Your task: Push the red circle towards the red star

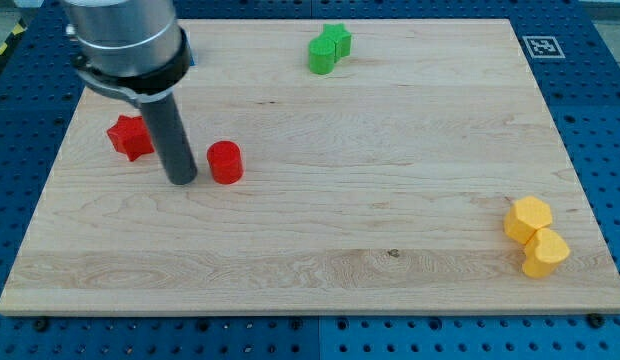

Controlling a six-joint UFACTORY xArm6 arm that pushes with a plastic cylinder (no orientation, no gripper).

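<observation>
The red circle (225, 162) stands on the wooden board at the view's left of centre. The red star (130, 137) lies further to the view's left, slightly higher. My dark rod comes down between them, and my tip (181, 181) rests on the board just left of the red circle, close to it but with a thin gap showing. The red star is to the left of the rod, partly behind it.
Two green blocks (329, 49) sit together near the view's top centre. Two yellow blocks (535, 235) sit together at the view's lower right. The board's left edge (45, 190) runs near the red star. A fiducial marker (539, 46) is at the top right.
</observation>
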